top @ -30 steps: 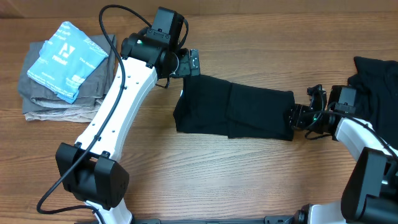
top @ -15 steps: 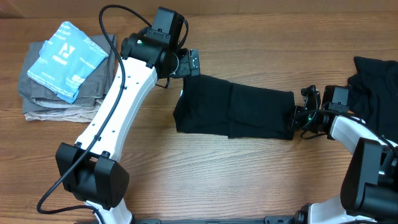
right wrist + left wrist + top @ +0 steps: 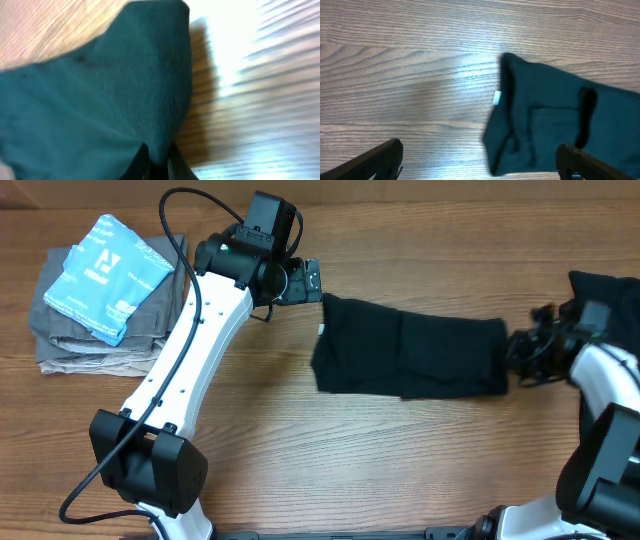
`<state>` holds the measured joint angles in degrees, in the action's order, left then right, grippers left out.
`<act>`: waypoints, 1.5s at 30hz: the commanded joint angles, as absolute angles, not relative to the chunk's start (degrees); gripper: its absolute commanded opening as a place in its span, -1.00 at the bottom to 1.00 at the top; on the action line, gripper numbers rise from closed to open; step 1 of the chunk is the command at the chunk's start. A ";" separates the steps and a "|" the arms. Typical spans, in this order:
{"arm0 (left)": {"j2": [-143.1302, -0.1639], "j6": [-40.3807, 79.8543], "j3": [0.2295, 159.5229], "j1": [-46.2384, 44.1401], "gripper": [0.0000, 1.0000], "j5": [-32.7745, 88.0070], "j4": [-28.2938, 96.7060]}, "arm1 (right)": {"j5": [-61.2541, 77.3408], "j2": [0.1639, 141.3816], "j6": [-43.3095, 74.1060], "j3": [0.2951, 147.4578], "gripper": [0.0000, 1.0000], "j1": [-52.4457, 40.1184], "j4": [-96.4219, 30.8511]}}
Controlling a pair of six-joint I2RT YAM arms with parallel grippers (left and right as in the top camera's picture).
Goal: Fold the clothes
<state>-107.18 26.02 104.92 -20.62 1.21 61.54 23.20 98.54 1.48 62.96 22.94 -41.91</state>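
1. The black garment point(image 3: 410, 360) lies on the table point(image 3: 300, 450) as a long folded strip, mid-table, and runs from near the left gripper point(image 3: 312, 280) out to the right gripper point(image 3: 517, 358).
2. The right gripper is clamped narrow on the strip's right end. The right wrist view shows fabric pinched between the fingers point(image 3: 145, 162).
3. The left gripper stands wide with nothing in it. It hovers just beyond the strip's upper-left corner and looks clear of the cloth.
4. A second black heap point(image 3: 605, 300) sits at the far right edge, unfolded. The grey stack point(image 3: 70, 330), with the light-blue garment point(image 3: 105, 275) on top, is far left and well apart.
5. Step in hand, as I judge it: grip the end and carry it over to halve the strip.
6. To do it well:
   - keep the pinch on all layers so none slips out
   - lift before moving, so the cloth does not drag
   - lay the end square on the far end with edges matched
   - the left gripper could pin the left end so the strip stays put
7. Versus a second ago, the right jaws have gone from parted to shut on the end.
8. The whole strip has slid rightward. Its left edge now sits right of the left gripper instead of under it.
9. The left arm and the far-left stack are unchanged.
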 commanded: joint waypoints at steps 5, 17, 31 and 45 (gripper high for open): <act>-107.50 26.17 105.16 -21.02 0.99 0.89 61.49 | 21.02 98.26 1.96 81.87 -0.84 25.56 -56.62; -107.50 26.17 105.16 -21.02 1.00 0.89 61.49 | 20.53 98.28 1.52 90.76 -0.85 16.56 -63.61; -107.50 26.17 105.16 -21.02 1.00 0.89 61.49 | 10.50 100.22 1.54 90.59 -0.80 -2.83 -60.14; -107.50 26.17 105.16 -21.02 1.00 0.89 61.49 | 16.62 114.69 4.40 90.02 -0.74 -10.61 -50.74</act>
<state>-107.18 26.02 104.92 -20.62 1.23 61.56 14.52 113.36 2.55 88.92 -9.52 -51.66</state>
